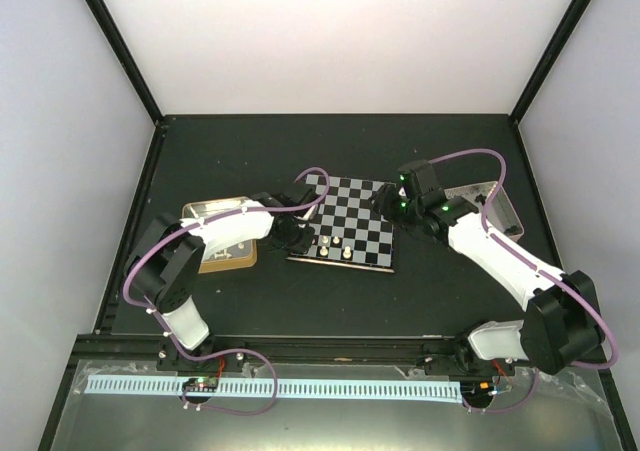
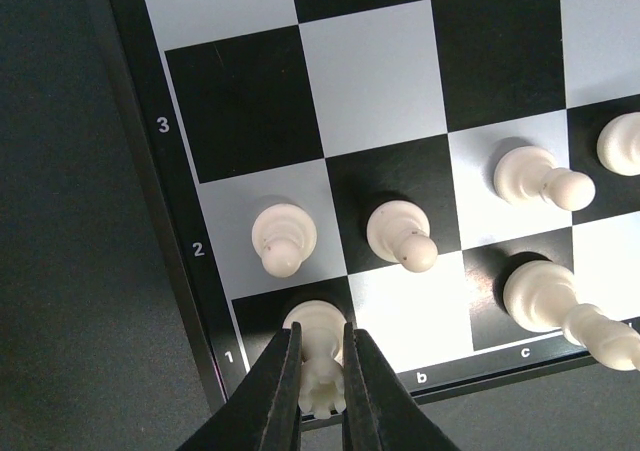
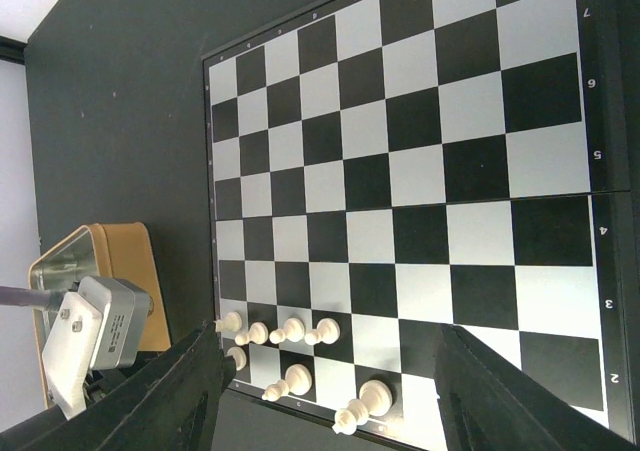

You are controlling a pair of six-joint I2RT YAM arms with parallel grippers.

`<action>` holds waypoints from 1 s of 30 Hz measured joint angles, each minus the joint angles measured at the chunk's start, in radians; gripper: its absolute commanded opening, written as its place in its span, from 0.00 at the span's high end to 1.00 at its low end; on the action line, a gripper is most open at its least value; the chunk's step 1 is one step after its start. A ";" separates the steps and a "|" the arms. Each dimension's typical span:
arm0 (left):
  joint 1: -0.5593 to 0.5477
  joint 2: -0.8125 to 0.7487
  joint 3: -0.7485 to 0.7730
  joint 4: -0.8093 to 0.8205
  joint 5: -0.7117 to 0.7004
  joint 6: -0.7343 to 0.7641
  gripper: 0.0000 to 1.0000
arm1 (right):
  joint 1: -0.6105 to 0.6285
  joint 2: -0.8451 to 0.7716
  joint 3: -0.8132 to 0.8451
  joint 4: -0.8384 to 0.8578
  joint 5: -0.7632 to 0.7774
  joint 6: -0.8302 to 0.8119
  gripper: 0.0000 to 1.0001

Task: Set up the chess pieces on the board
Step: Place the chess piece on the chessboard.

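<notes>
The board (image 1: pixel 352 214) lies mid-table, its chequer of black and pale squares filling the left wrist view (image 2: pixel 375 71) and the right wrist view (image 3: pixel 400 171). Several cream-white chess pieces stand in its near left corner. My left gripper (image 2: pixel 320 371) is shut on a white rook (image 2: pixel 317 321) that stands on the corner square marked 1. Pawns (image 2: pixel 283 239) (image 2: pixel 400 233) stand in row 2 just beyond it, and a taller piece (image 2: pixel 548 296) stands on the c square. My right gripper (image 3: pixel 330 341) hangs open above the board, holding nothing. No black pieces show on the board.
A gold-sided tin (image 1: pixel 215 233) sits left of the board, under my left arm, and shows again in the right wrist view (image 3: pixel 100 271). A pinkish-silver tin (image 1: pixel 497 203) lies at the right behind my right arm. Dark tabletop (image 2: pixel 70 221) borders the board.
</notes>
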 measured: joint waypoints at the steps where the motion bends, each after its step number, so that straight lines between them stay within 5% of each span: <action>1: 0.000 0.000 0.000 0.000 0.000 0.000 0.92 | 0.000 0.000 0.000 0.000 0.000 0.000 0.40; 14: 0.001 -0.001 0.002 -0.017 0.000 0.000 0.88 | 0.000 0.000 -0.003 0.002 0.000 0.000 0.41; 23: 0.001 0.000 0.005 -0.060 0.002 -0.003 0.55 | 0.000 -0.010 -0.006 0.003 -0.002 0.002 0.40; 30: 0.008 -0.001 0.064 -0.096 -0.003 -0.009 0.49 | 0.000 -0.055 -0.039 0.026 -0.010 0.007 0.40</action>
